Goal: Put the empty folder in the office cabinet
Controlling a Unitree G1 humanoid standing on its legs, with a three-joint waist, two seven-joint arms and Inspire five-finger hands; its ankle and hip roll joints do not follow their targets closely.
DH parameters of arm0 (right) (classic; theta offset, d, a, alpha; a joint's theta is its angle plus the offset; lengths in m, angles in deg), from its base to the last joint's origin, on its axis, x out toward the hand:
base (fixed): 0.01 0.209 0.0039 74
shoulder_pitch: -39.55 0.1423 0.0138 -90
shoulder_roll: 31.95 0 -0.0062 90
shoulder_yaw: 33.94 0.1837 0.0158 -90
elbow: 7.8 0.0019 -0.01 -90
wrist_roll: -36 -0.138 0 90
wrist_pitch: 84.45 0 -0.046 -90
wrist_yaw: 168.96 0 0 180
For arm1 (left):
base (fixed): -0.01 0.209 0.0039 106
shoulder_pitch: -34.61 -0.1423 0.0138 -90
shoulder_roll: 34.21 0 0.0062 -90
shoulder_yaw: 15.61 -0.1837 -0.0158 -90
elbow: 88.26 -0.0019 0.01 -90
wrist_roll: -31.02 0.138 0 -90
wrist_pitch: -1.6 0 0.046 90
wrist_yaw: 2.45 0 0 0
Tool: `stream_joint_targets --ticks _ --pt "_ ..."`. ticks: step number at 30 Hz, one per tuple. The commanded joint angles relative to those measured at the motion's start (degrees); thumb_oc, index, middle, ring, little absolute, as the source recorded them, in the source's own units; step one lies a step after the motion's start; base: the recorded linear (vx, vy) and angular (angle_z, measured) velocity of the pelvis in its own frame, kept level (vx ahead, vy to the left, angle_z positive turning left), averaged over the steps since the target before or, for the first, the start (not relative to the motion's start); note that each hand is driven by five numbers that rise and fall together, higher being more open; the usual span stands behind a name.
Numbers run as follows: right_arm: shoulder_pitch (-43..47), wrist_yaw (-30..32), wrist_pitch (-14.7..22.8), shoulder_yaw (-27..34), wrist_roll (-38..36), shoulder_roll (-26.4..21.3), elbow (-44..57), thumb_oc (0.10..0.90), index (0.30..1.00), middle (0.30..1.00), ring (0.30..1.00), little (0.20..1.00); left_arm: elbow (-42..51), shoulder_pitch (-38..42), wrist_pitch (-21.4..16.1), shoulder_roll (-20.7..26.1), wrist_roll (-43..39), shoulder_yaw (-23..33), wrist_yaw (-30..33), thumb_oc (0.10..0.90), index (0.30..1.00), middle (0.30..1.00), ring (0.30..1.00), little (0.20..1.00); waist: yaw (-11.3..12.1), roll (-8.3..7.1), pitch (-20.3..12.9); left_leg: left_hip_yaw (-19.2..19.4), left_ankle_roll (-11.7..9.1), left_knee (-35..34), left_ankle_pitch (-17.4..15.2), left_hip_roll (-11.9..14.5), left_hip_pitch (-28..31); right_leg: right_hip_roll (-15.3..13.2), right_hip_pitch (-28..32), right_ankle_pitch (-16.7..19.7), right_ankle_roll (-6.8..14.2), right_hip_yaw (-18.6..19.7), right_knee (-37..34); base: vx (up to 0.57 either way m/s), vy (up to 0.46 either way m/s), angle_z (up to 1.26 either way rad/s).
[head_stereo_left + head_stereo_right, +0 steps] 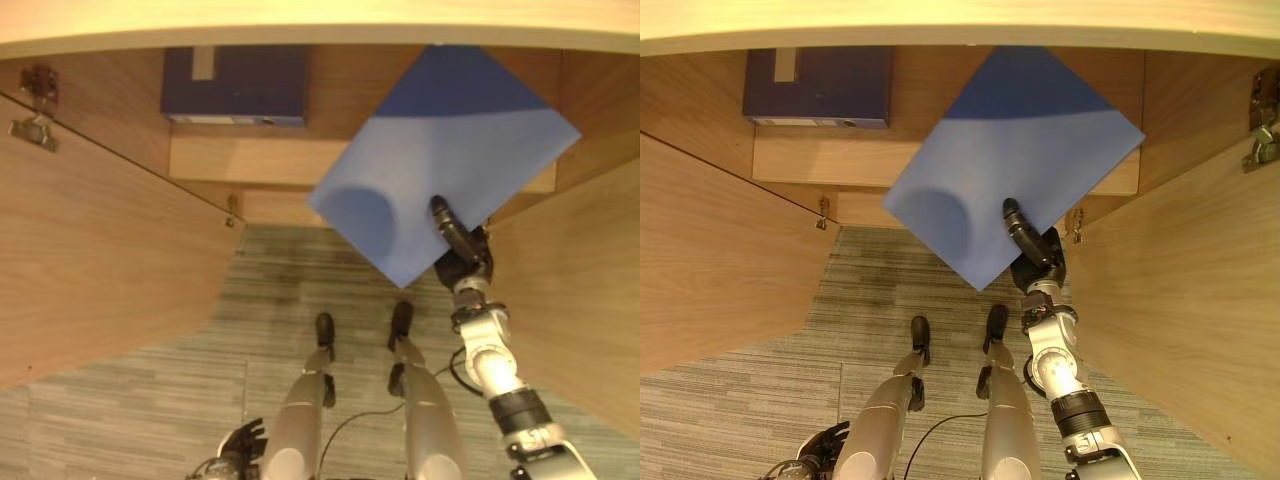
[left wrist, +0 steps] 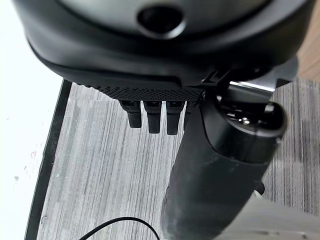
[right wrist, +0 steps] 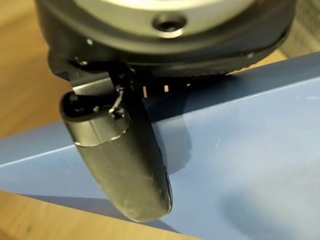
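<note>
My right hand (image 1: 462,255) holds a light-blue flat folder (image 1: 450,150) by its near corner. The thumb (image 3: 125,170) lies on top of the folder (image 3: 250,150), and the fingers are hidden beneath it. The folder is tilted like a diamond in front of the open wooden cabinet. Its far corner reaches in over the shelf (image 1: 250,158) and into the shadow under the cabinet's top edge. My left hand (image 1: 240,440) hangs low beside me above the carpet, fingers (image 2: 150,115) relaxed and holding nothing.
A dark blue box (image 1: 235,85) stands at the back left of the shelf. The left cabinet door (image 1: 100,250) and the right door (image 1: 590,300) swing out towards me on either side. Grey striped carpet (image 1: 290,290) lies between them.
</note>
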Motion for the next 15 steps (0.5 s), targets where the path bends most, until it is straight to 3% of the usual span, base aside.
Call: stream_joint_targets --ticks 1,9,15 --pt "15.7 2.8 8.5 6.6 -2.5 -0.1 0.3 0.400 0.300 0.300 0.300 0.300 0.2 -5.5 0.1 2.9 -3.0 -3.8 2.7 0.800 0.900 0.900 0.900 0.900 0.6 -1.12 -4.2 0.7 0.4 6.2 -8.5 -4.4 -0.2 0.8 0.2 2.3 2.3 0.3 -8.2 0.05 -0.077 -0.02" --pt "36.6 7.3 9.9 8.4 -8.0 -5.9 -17.1 0.400 0.300 0.300 0.300 0.300 3.0 -5.2 -0.8 4.7 -6.3 -9.3 3.5 0.800 0.900 0.900 0.900 0.900 3.1 -0.27 -4.9 -0.1 -0.5 1.7 -7.3 -3.4 1.1 2.0 0.3 1.1 2.1 0.2 -8.6 0.06 -0.045 0.03" --pt "42.6 8.2 10.1 8.9 -9.8 -7.9 -22.4 0.400 0.300 0.300 0.300 0.300 3.8 -5.4 -1.0 5.5 -7.2 -10.8 3.6 0.800 0.900 0.900 0.900 0.900 4.3 0.68 -5.4 -0.4 -0.8 0.3 -6.9 -3.2 2.0 2.1 0.5 0.0 2.0 -0.2 -7.9 0.05 -0.011 0.06"
